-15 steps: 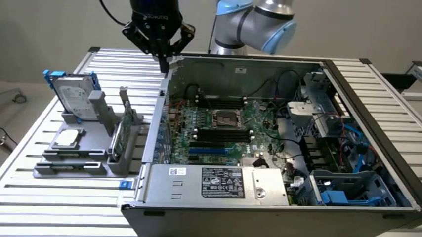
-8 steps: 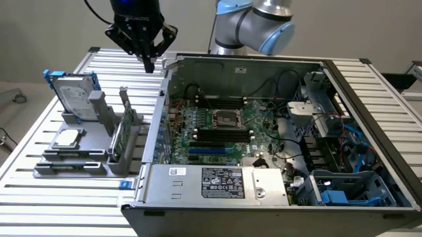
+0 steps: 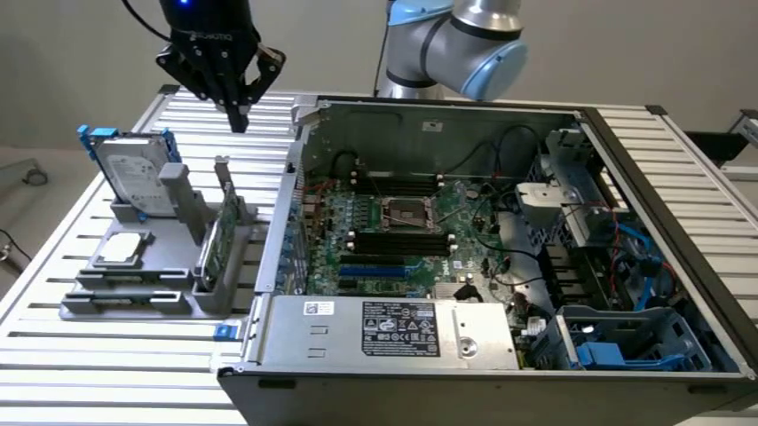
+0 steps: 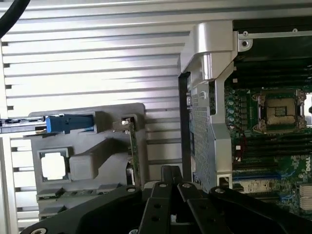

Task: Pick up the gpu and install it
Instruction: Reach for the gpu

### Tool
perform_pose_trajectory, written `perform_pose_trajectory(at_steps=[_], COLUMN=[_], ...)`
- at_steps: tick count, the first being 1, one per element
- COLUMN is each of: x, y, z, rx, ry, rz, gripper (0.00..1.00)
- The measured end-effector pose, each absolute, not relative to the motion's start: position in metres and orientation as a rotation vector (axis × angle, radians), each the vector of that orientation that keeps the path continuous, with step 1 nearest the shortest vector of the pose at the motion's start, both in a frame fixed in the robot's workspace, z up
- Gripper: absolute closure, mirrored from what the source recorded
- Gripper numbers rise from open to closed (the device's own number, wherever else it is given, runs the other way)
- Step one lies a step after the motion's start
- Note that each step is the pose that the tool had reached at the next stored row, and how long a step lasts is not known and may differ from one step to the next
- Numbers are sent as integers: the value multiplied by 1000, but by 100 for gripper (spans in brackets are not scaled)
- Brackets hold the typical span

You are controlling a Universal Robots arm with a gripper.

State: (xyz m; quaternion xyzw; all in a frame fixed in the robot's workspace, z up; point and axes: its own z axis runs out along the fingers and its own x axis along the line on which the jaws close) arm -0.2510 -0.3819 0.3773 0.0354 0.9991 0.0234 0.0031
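Observation:
The gpu (image 3: 227, 232) stands upright on its edge in a slot of the grey holder (image 3: 130, 297), green board showing and its silver bracket at the far end. In the wrist view the gpu (image 4: 132, 151) appears edge-on as a thin green strip. My gripper (image 3: 240, 120) hangs in the air above the slatted table, beyond the far end of the gpu and well above it. Its black fingers are shut with nothing between them. The wrist view shows the gripper (image 4: 170, 171) tips pressed together, close to the corner of the computer case.
An open computer case (image 3: 296, 186) lies on the exterior view's right with the motherboard (image 3: 403, 231) exposed and a power supply (image 3: 391, 328) at its near side. The holder also carries a silver hard drive with blue frame (image 3: 133, 169) and a square chip (image 3: 124, 250).

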Motion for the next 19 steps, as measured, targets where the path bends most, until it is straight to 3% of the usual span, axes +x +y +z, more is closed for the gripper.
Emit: perform_pose_trajectory(at_steps=[7,19], x=[-257,-268], y=[-378,-376], z=[377,373], rx=[99,-72], ry=[3200,3205], rz=[36,-71], gripper=[89,89])
